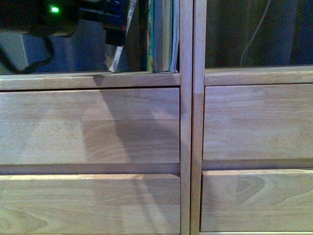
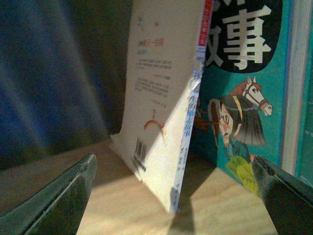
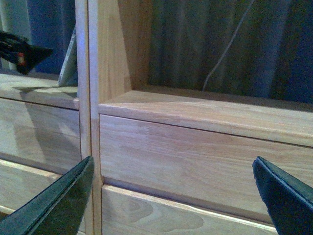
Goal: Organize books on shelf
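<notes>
Left fingers (image 2: 58, 196) spread, one leaning softcover (image 2: 156, 98), four drawer fronts (image 1: 88, 127) (image 1: 88, 205) (image 1: 259, 122) (image 1: 259, 200)

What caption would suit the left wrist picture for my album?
The open fingers frame a thin softcover leaning toward a teal paperback on the wooden shelf.

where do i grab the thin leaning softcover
Probably pinch the thin softcover across its spine edge, low down, coming in from the front of the shelf. It leans on the teal book, leaving a wedge gap at its base for one finger.
</notes>
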